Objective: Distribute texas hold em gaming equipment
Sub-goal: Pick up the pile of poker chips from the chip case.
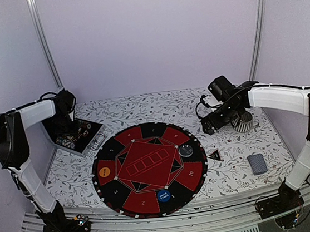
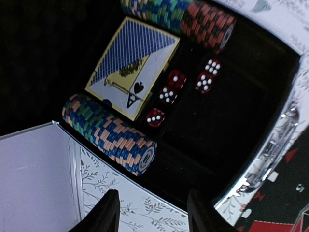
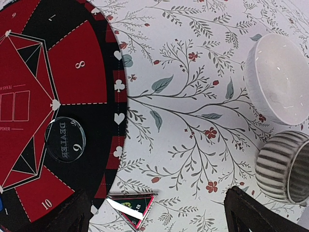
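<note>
Now the left gripper [image 2: 153, 205] hangs half-open and empty over the black chip case [image 2: 231, 125]; the right gripper [image 3: 159, 208] gapes wide, empty, above the triangle marker [image 3: 133, 207].

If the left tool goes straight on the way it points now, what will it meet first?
Probably the left tool meets the row of blue-and-orange striped poker chips lying in the open black case. Depth is unclear, so the case's near edge may come first.
</note>
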Robot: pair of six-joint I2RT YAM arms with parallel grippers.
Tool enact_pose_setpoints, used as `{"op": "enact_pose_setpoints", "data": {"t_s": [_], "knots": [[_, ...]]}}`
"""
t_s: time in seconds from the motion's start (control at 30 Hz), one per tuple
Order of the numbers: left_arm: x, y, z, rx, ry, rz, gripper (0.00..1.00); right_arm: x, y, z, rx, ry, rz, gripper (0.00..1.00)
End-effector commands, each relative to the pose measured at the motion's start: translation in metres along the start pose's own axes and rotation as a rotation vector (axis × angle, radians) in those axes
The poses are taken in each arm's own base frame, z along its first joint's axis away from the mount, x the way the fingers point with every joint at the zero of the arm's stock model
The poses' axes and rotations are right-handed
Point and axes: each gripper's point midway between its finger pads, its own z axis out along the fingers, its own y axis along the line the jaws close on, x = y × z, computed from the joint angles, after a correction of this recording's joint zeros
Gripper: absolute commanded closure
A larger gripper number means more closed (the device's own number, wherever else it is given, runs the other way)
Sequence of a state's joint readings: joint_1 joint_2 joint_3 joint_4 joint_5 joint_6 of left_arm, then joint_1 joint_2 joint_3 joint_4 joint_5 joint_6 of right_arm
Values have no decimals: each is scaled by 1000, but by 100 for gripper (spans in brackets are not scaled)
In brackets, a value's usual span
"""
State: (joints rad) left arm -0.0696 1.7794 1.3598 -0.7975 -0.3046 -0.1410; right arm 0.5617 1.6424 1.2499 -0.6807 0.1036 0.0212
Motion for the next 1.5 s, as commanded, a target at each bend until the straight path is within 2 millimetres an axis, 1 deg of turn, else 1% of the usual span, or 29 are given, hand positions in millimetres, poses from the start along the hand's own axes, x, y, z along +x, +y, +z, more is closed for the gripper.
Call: {"op": "enact_pose_setpoints", "data": {"t_s": [0.0, 0.07, 0.13, 0.27, 0.33, 0.37, 0.4, 0.57, 0.73, 0.87, 1.0, 1.07, 1.1, 1.23, 1.37, 1.47], "knots": [[10, 19, 13, -107, 87, 82, 50, -3, 4, 3, -20, -12, -11, 1], [9, 20, 22, -126, 93, 93, 52, -1, 4, 5, -19, -6, -11, 1], [6, 21, 30, -135, 100, 96, 57, -1, 5, 6, -20, -3, -12, 1], [1, 20, 41, -152, 104, 112, 61, 1, 5, 10, -23, 9, -12, 1], [-1, 20, 44, -145, 102, 115, 61, 3, 5, 11, -19, 15, -12, 1], [5, 19, 56, -144, 133, 121, 62, 3, 5, 12, -18, 16, -13, 1], [6, 19, 60, -143, 141, 119, 62, 4, 5, 12, -17, 17, -13, 1], [9, 22, 70, -135, 154, 105, 62, 4, 5, 14, -19, 20, -14, 1], [18, 19, 78, -120, 183, 110, 62, 6, 6, 16, -22, 28, -15, 1], [22, 8, 75, -67, 181, 103, 65, 6, 5, 16, -20, 29, -14, 1], [24, 4, 66, -54, 161, 104, 65, 5, 6, 17, -21, 31, -14, 1], [29, 3, 68, -49, 171, 108, 66, 5, 6, 17, -21, 32, -14, 1], [24, 4, 58, -42, 141, 102, 67, 6, 6, 17, -23, 32, -15, 1], [21, 0, 50, -24, 118, 106, 67, 6, 6, 18, -22, 35, -15, 1], [21, 1, 50, -34, 117, 115, 66, 6, 6, 18, -23, 35, -15, 1], [20, 8, 54, -75, 119, 128, 64, 6, 6, 19, -24, 38, -15, 1]]}}
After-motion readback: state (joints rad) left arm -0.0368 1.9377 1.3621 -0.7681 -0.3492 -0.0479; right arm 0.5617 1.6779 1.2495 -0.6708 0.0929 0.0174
